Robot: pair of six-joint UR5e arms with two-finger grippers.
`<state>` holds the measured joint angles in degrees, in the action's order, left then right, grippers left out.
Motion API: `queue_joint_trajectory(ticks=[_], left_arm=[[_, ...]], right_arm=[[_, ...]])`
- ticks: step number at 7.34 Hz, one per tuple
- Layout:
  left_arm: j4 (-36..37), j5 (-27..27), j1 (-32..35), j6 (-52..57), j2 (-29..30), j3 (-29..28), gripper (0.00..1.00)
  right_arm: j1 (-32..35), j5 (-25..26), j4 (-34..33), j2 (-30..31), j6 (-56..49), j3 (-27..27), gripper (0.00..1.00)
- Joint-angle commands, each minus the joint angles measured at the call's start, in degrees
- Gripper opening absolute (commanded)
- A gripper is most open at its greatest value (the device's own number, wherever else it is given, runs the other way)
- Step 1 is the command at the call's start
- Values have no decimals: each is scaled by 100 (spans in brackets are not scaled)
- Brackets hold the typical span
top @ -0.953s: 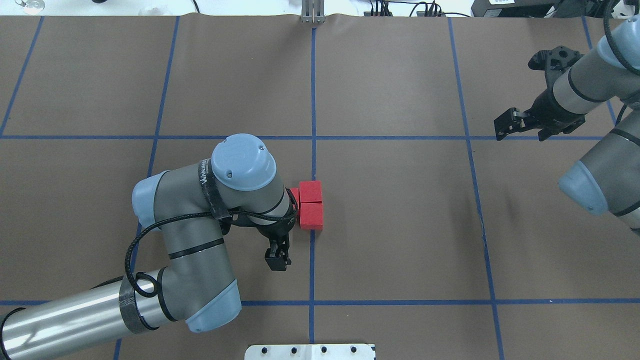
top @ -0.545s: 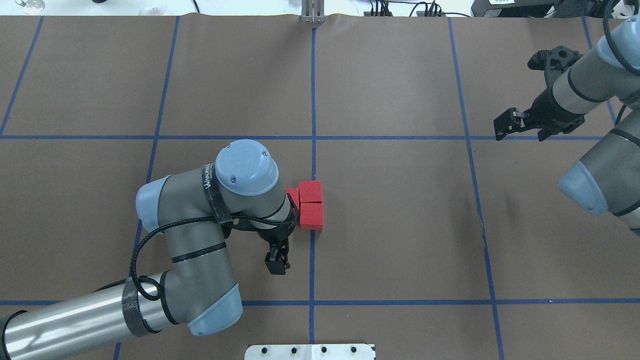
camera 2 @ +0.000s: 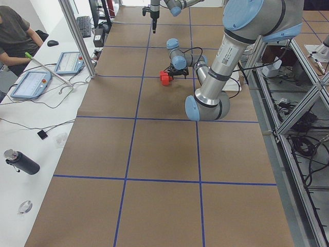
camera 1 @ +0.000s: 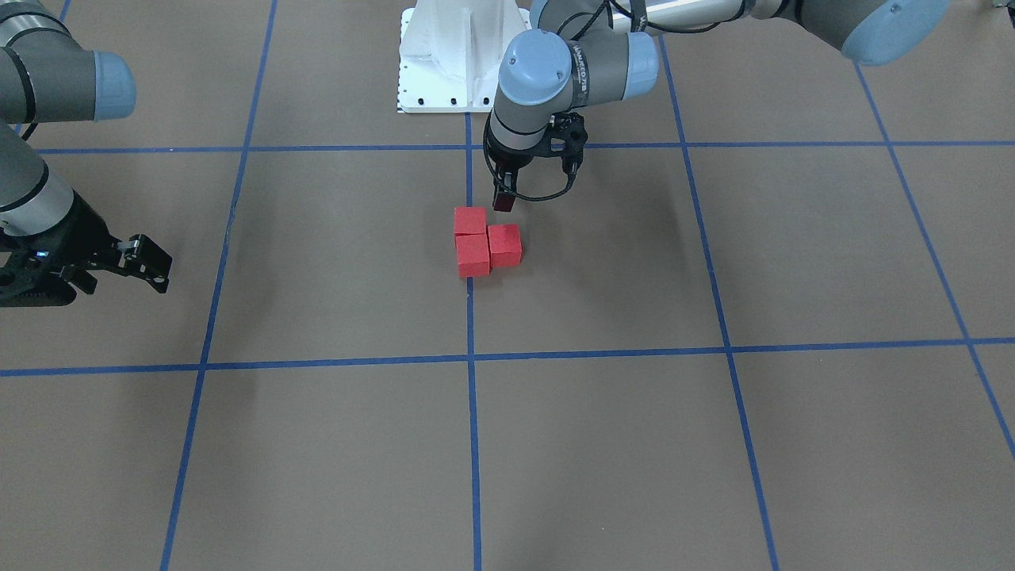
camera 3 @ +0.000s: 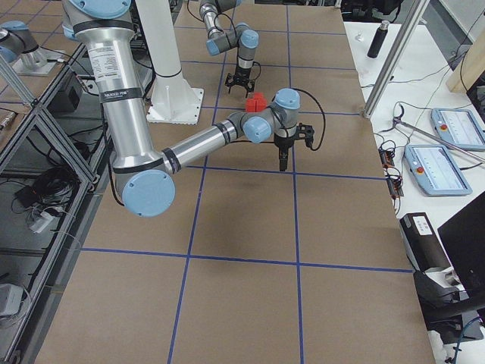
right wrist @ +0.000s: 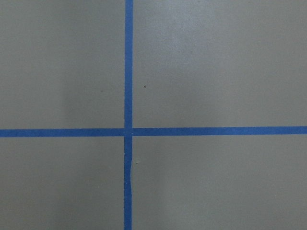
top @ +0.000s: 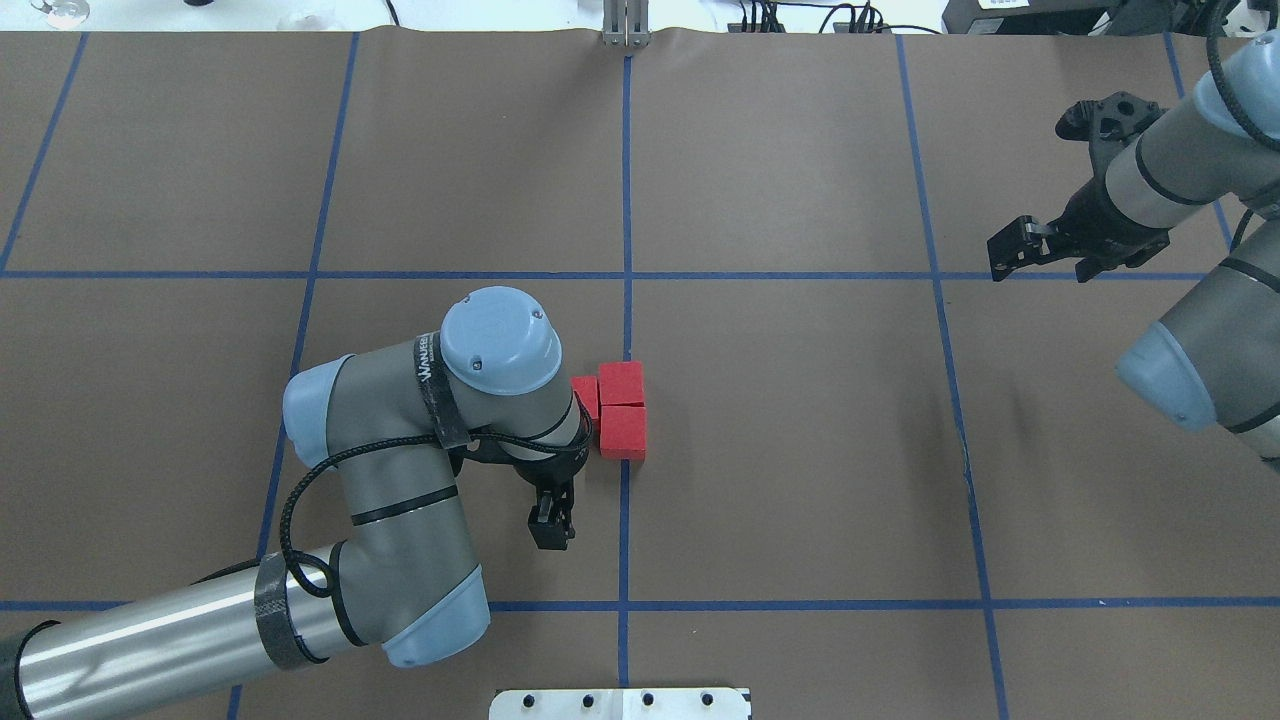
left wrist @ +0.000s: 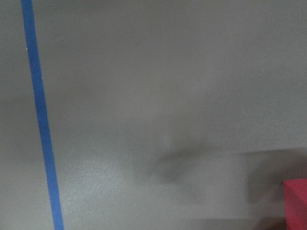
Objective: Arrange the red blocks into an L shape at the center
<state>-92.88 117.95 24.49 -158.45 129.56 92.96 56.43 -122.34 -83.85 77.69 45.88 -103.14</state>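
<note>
The table wears brown paper gridded in blue tape; a white bench bearing two tablets lines the exterior left view's left edge.

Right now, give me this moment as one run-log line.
red blocks: three touching, L at centre | left gripper: beside them, holding none, jaws unclear | right gripper: open, far aside | task: still under way

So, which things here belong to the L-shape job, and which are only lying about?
Job: three red blocks; left tool near them.
Lying about: right tool, parked far off; tablets; black bottle.
</note>
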Motion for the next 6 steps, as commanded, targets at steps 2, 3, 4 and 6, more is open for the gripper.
queue_joint_trajectory(ticks=[2,3,4,6], left_arm=[[-11,-1,91,33,34,-94,100],[-11,-1,91,33,43,-94,100],[-11,-1,91,33,52,-94,100],[-11,-1,126,33,61,-94,100]], right_arm=[[0,0,0,0,0,13,100],[0,0,0,0,0,13,100],[0,0,0,0,0,13,100],[0,0,0,0,-9,22,100]])
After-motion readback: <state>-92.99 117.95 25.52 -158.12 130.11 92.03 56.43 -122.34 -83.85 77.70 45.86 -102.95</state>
